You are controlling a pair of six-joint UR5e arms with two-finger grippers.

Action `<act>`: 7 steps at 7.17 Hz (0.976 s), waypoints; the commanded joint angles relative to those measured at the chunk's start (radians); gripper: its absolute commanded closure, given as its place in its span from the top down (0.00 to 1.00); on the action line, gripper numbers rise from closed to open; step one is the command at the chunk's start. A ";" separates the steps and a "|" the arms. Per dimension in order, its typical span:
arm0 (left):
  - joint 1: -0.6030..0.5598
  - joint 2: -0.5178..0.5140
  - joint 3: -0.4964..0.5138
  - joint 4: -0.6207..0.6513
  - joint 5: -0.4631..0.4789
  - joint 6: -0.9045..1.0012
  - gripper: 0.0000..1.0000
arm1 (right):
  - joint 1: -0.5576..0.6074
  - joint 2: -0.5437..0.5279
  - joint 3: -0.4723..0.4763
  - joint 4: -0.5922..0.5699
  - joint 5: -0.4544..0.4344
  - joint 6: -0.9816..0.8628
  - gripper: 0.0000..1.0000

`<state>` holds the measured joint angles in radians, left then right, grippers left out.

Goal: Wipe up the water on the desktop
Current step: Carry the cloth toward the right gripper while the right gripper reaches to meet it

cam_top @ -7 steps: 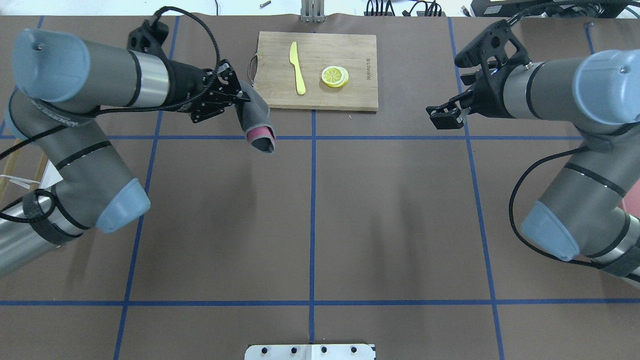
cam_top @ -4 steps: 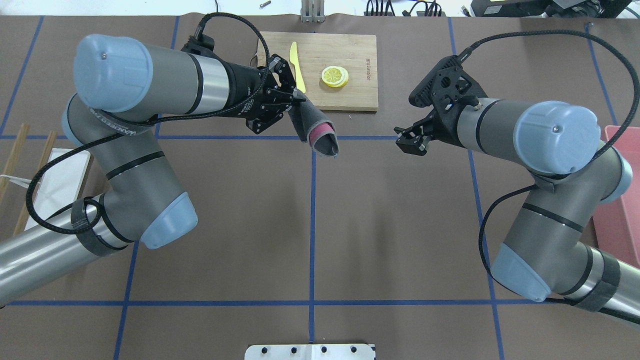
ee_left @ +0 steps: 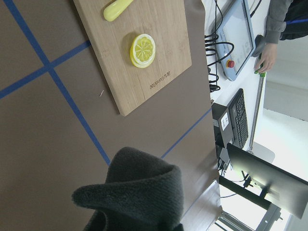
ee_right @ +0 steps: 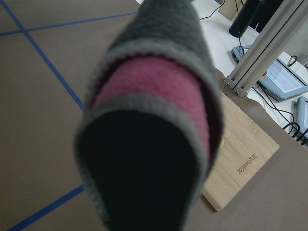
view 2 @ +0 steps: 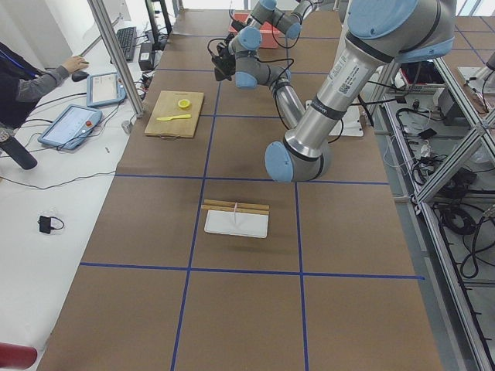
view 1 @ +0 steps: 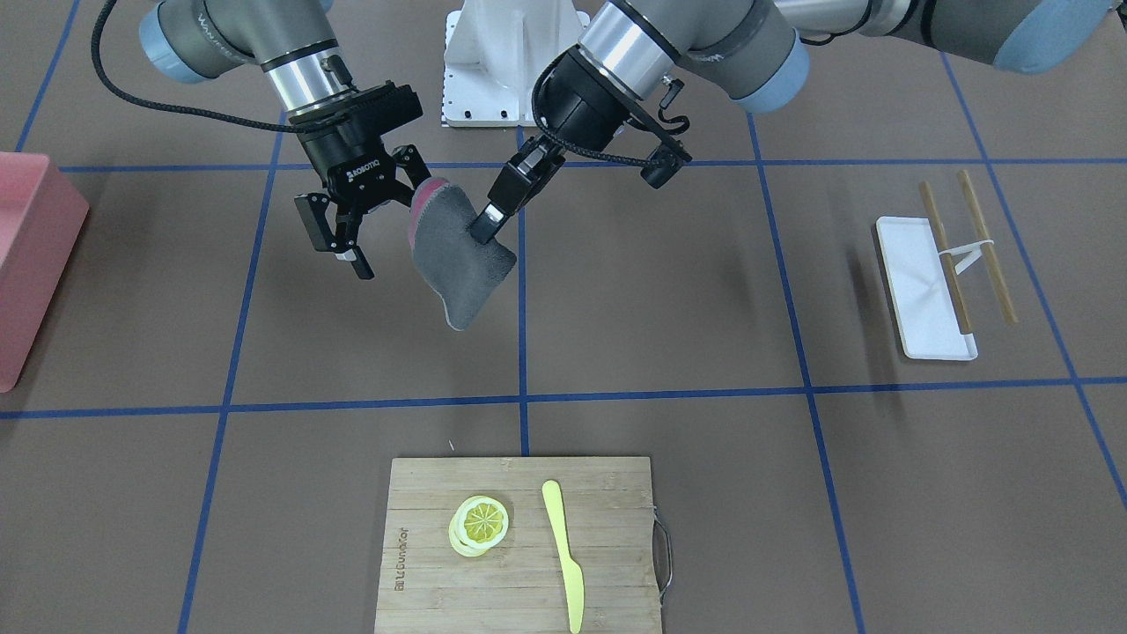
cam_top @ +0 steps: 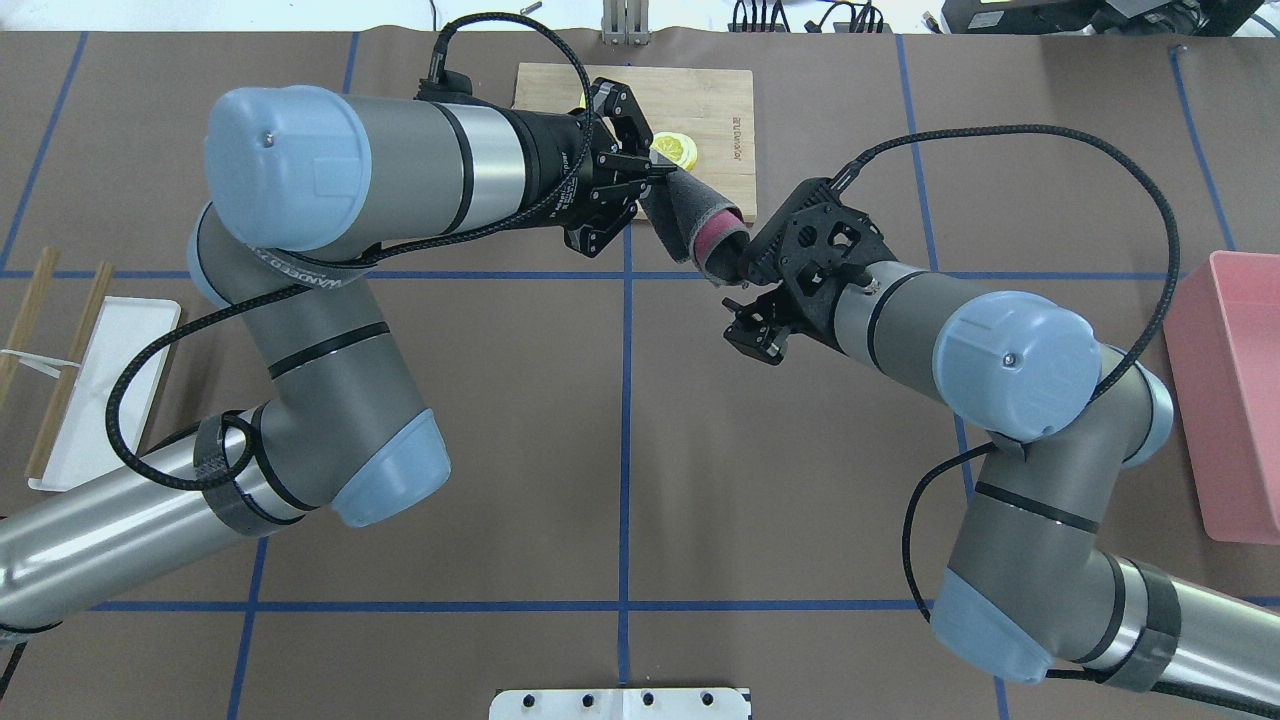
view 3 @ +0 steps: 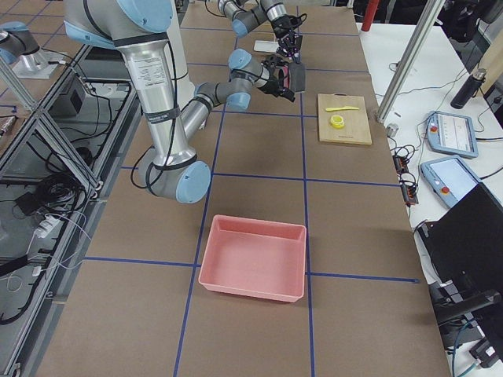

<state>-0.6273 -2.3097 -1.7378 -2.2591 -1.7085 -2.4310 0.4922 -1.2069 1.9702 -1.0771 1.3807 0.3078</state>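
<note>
Left claw [view 1: 485, 227] clamped the grey cloth [view 1: 458, 264], which hung just at three o'clock of the open right claw [view 1: 343, 257], front view.

1. The left gripper [cam_top: 640, 180], clamped on a grey knitted cloth with a pink inner face [cam_top: 690, 225], now hangs short of the bamboo cutting board [cam_top: 720, 100]. A second ago it was off the board's left edge.
2. The cloth's hanging end has moved from left of the centre tape line to right of it.
3. The right gripper [view 1: 337, 242], jaws spread, has come in from the far right. It is now just beside the cloth's hanging end, perhaps touching it.
4. The left wrist now hides the yellow plastic knife [view 1: 563, 563] from the overhead view.
5. With both arms swung inward, a pink rectangular bin [cam_top: 1240, 400] and a white rectangular tray [cam_top: 120, 350] now show largely uncovered in the overhead view.
</note>
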 commanded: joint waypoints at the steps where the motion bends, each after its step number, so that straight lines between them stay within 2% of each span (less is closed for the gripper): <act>1: 0.009 -0.004 0.000 -0.002 0.006 -0.005 0.00 | -0.041 0.016 0.002 -0.001 -0.043 0.001 0.99; 2: 0.017 -0.004 -0.003 -0.004 0.004 0.000 0.00 | -0.044 0.029 -0.001 -0.003 -0.042 0.001 0.87; 6: 0.023 0.004 -0.017 -0.008 -0.003 0.012 0.00 | -0.021 0.026 0.015 -0.004 -0.040 -0.015 0.03; 7: 0.023 0.010 -0.028 -0.008 -0.003 0.044 0.00 | -0.015 0.018 0.028 -0.004 -0.040 -0.015 0.00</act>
<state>-0.6045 -2.3055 -1.7553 -2.2672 -1.7111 -2.4116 0.4687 -1.1826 1.9865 -1.0812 1.3405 0.2944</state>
